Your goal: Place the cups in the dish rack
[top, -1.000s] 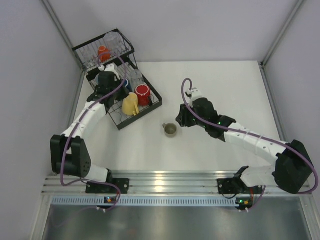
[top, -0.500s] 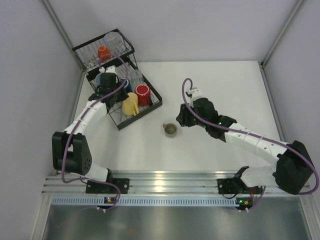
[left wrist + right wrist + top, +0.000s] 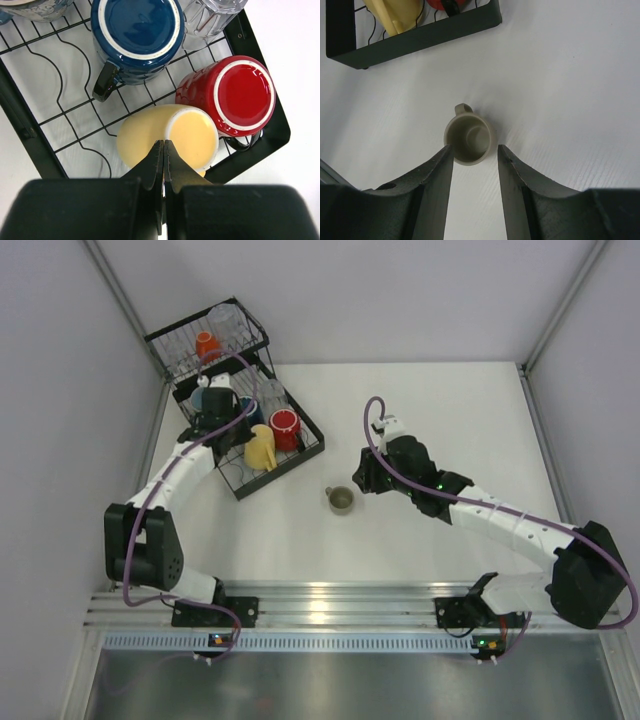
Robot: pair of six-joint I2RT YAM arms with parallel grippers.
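A: One black wire dish rack (image 3: 285, 467), far left; glossy blue mug (image 3: 137, 25) and red mug (image 3: 240, 92) sit mouth-down to drain, yellow mug (image 3: 140, 140) on its side.
B: Grippers?
A: Left gripper (image 3: 163, 145) pressed together above yellow, empty. Right gripper (image 3: 474, 150) spread, lined up on matte olive-grey mug (image 3: 470, 140), upright on table (image 3: 450, 410) right of rack; likely next pick.

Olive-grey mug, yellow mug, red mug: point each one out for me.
Olive-grey mug (image 3: 470, 137): right wrist view, on its inner bottom.
Yellow mug (image 3: 142, 137): left wrist view, on its side wall.
Red mug (image 3: 242, 92): left wrist view, on its round top face.
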